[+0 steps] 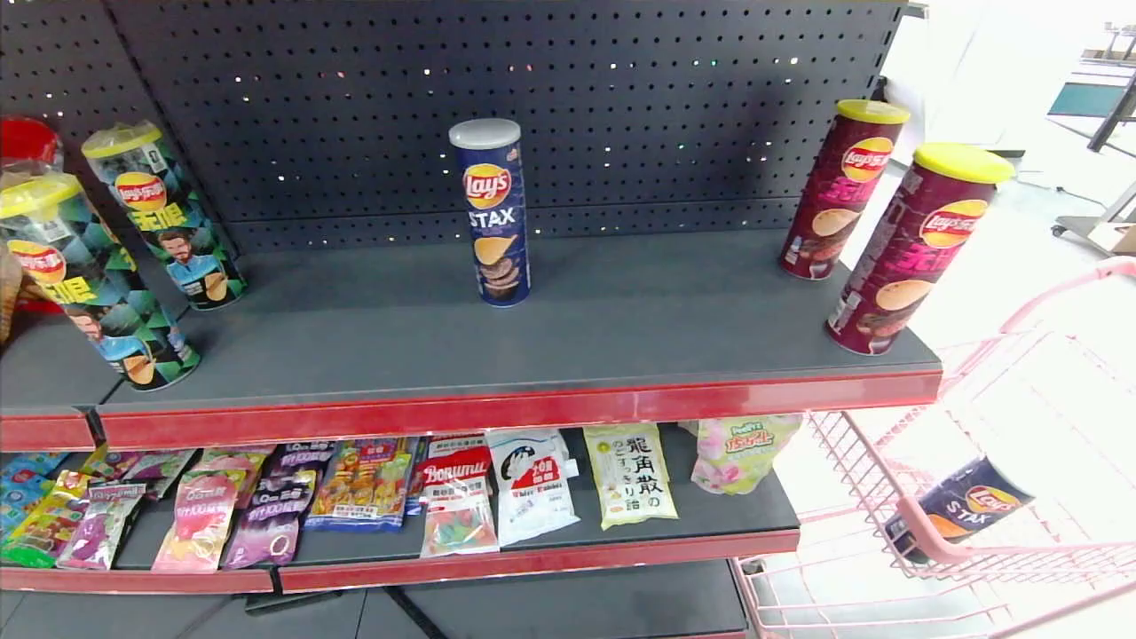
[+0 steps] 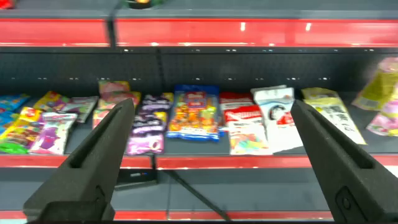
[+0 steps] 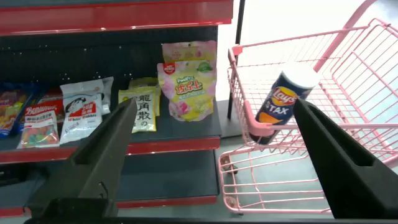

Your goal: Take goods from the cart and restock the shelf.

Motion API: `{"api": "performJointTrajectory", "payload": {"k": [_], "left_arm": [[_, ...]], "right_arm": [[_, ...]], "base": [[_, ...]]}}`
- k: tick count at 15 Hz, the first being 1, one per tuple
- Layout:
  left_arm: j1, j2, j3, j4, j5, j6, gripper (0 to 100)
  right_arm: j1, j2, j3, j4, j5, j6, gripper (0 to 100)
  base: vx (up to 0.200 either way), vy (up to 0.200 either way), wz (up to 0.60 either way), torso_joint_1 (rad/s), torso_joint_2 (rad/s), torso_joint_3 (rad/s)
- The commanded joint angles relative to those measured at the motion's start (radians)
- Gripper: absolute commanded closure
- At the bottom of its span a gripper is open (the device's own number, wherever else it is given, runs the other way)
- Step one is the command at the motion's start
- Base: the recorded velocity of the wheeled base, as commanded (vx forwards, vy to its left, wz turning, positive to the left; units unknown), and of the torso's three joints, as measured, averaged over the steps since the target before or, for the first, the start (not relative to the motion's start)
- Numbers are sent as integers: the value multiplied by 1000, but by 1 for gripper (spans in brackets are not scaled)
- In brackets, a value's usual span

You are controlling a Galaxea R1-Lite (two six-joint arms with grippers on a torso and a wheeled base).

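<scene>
Dark blue cardboard chip can with a white lid (image 1: 963, 506) sits in the pink wire cart (image 1: 923, 537), long axis slanted, lid end up, base down in the corner. Left gripper (image 2: 211, 109) and right gripper (image 3: 214, 106) sit low facing the lower shelf of snack bags (image 2: 186, 163), both spread wide, empty.

Strong light enters at 2 o'clock, overexposing the pink wire cart (image 1: 927, 540). Glare streaks the glossy red shelf edge (image 1: 532, 410). Verticals lean outward at 3 and 9 o'clock.
</scene>
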Motion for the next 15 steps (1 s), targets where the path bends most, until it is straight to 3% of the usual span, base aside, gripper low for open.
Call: {"api": "performJointTrajectory", "payload": {"k": [1,9,13,15], "left_arm": [[0,1,0,0,0,-1,0],[0,1,0,0,0,-1,0],[0,1,0,0,0,-1,0],[0,1,0,0,0,-1,0]], "right_arm": [[0,0,0,0,0,1,0],[0,0,0,0,0,1,0],[0,0,0,0,0,1,0],[0,0,0,0,0,1,0]], "base": [[0,-200,0,2,2,2],[0,-200,0,2,2,4],[0,0,0,0,0,0],[0,0,-600,0,0,5]]}}
